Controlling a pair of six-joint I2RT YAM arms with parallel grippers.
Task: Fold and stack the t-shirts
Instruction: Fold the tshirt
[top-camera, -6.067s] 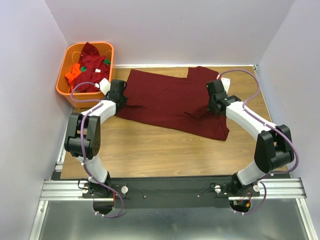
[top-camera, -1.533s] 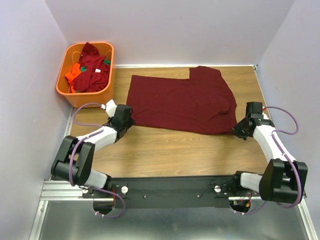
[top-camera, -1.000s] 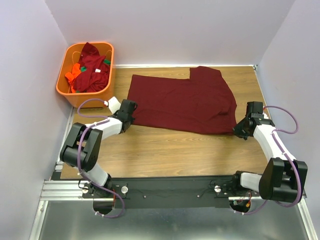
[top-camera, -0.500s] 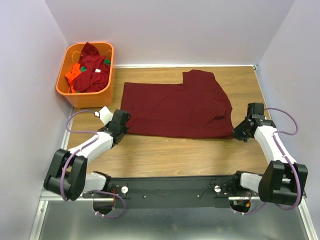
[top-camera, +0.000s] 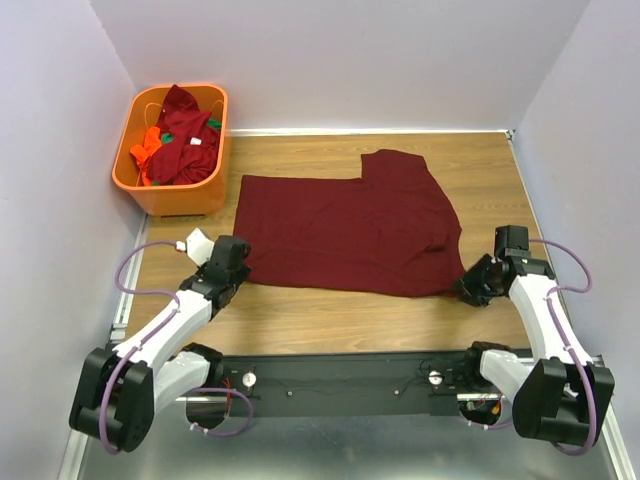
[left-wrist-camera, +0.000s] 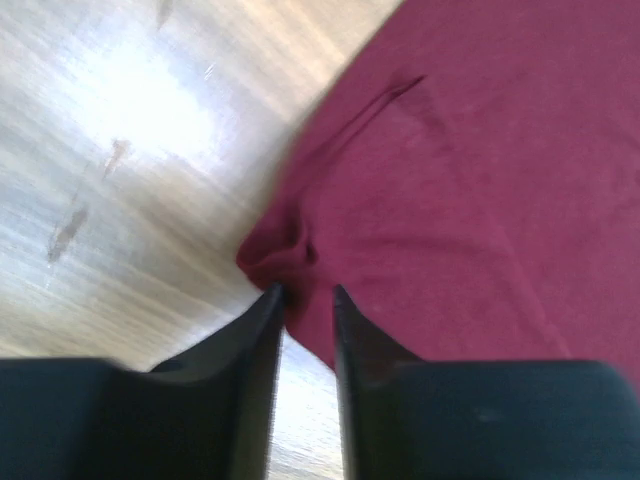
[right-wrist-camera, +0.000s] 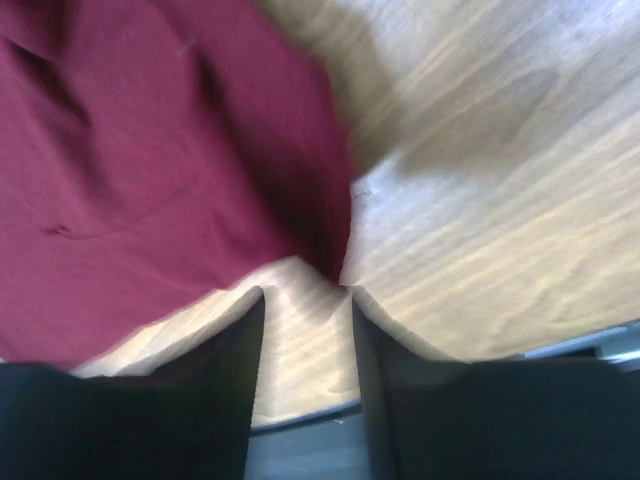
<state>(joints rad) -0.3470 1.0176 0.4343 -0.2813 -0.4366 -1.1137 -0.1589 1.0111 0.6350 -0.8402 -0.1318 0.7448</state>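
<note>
A dark maroon t-shirt (top-camera: 345, 225) lies spread flat on the wooden table (top-camera: 330, 310), one sleeve pointing to the far side. My left gripper (top-camera: 240, 272) sits at its near left corner. In the left wrist view the jaws (left-wrist-camera: 307, 295) stand parted, and the bunched corner of the shirt (left-wrist-camera: 450, 200) lies loose between the fingertips. My right gripper (top-camera: 468, 285) is at the near right corner. Its jaws (right-wrist-camera: 305, 290) are open with bare wood between them, and the shirt's corner (right-wrist-camera: 150, 170) ends just beyond the tips.
An orange plastic basket (top-camera: 175, 197) stands at the far left corner, holding more t-shirts (top-camera: 180, 135) in maroon, orange and green. Purple walls close in the left, right and far sides. The metal rail (top-camera: 330, 375) with both arm bases runs along the near edge.
Both arms dragged the shirt toward the near edge and a little left, smoothing it. Both grippers then went from shut on the near corners to open, letting the cloth go.
</note>
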